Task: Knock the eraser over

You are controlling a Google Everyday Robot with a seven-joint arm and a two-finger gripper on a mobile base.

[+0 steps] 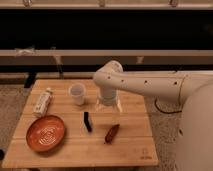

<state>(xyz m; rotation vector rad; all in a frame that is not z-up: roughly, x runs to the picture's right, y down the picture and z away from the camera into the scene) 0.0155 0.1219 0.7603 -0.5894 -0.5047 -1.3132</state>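
From my station I see the gripper (109,105) hanging low over the back half of the wooden desk (135,150). It is right of the centre and pointing down from the white arm (150,86), which reaches in from the right. I can tell that the jaws are spread wide, since they show below the wrist and its white housing from this side.

The eraser (87,121) is near the middle of the desk, in front of the gripper and to its left. The two are near each other but apart, with bare wood between them. It shows as a thin black strip with its long side running roughly front to back, and I read it as standing on its edge.

A reddish-brown tapered oblong thing (111,133) lies flat to the front right of the eraser, clear of it. A white cup (77,93) stands upright behind the eraser, left of the gripper. A pale bottle (42,102) lies on its side near the left edge. An orange-brown plate (46,134) with ringed grooves sits in the front left corner, well apart from the eraser.
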